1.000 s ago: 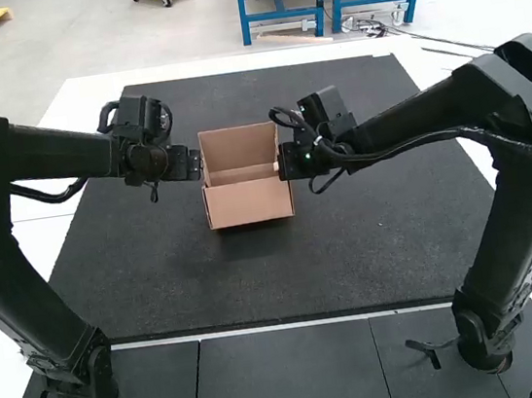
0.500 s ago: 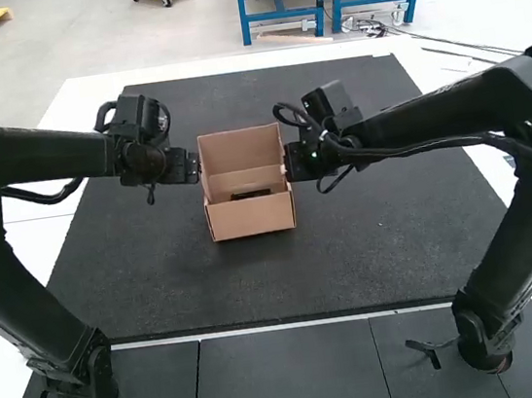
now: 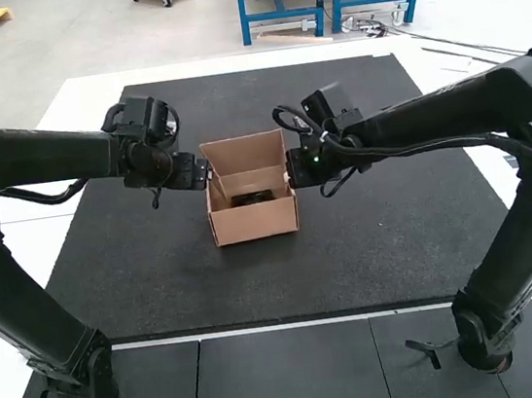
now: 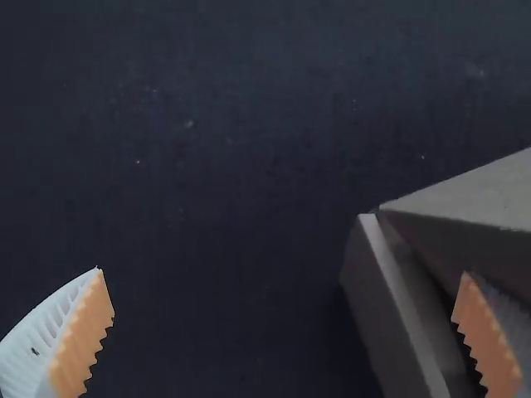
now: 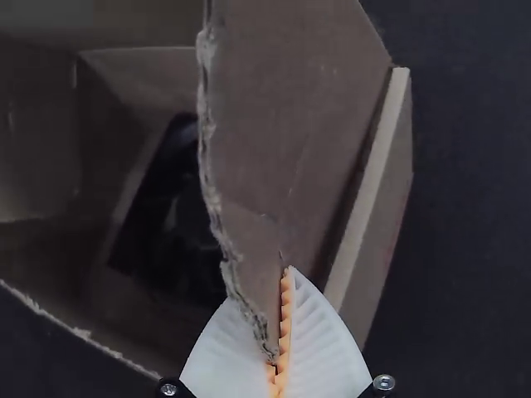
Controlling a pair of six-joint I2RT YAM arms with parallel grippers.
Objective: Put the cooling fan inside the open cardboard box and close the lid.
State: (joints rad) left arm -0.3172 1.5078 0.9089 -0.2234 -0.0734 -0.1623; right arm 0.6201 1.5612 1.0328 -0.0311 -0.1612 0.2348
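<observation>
The open cardboard box (image 3: 253, 215) stands mid-mat with its rear lid flap upright. Something dark, the cooling fan (image 3: 250, 198), lies at its bottom, also seen as the fan (image 5: 170, 240) in the right wrist view. My right gripper (image 3: 293, 171) is at the box's right wall, shut on the edge of the right side flap (image 5: 274, 149), which stands upright between the pads (image 5: 284, 332). My left gripper (image 3: 201, 174) sits just outside the box's left wall. It is open (image 4: 282, 278), with a corner of the box (image 4: 415, 265) beside one finger (image 4: 485, 348).
The black mat (image 3: 158, 272) surrounds the box, with bare room in front and on both sides. White table (image 3: 76, 96) borders the mat. Both arms stretch inward from the outer edges.
The left gripper has moved right, up against the box's left side. The box has shifted slightly right and nearer. The right gripper stays on the flap, and the dark fan now shows inside.
</observation>
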